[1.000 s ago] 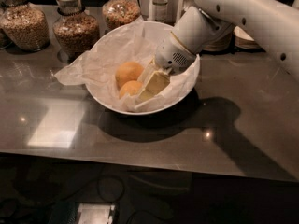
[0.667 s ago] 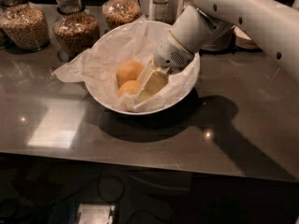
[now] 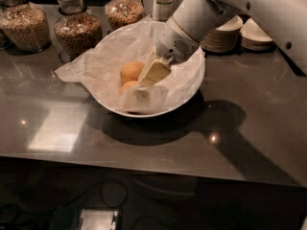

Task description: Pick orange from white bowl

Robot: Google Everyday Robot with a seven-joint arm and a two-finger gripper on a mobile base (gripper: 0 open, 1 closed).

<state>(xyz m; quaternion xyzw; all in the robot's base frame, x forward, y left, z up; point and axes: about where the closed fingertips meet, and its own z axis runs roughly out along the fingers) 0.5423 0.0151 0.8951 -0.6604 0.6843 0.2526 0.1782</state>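
The large white bowl (image 3: pixel 194 87) lined with crumpled white paper stands in the middle of the grey counter. Two oranges lie in it left of centre, one (image 3: pixel 130 72) behind and one (image 3: pixel 128 86) in front, partly hidden by paper. My gripper (image 3: pixel 149 80) reaches down into the bowl from the upper right. It sits right beside the oranges on their right side. I cannot see whether it touches either orange.
Glass jars of grains (image 3: pixel 76 25) stand behind the bowl at the back left. A bottle (image 3: pixel 164 3) and stacks of small plates (image 3: pixel 225 32) stand at the back right. The paper lining (image 3: pixel 76 71) hangs over the bowl's left rim.
The gripper and wrist have risen slightly within the bowl. The two oranges lie where they were.
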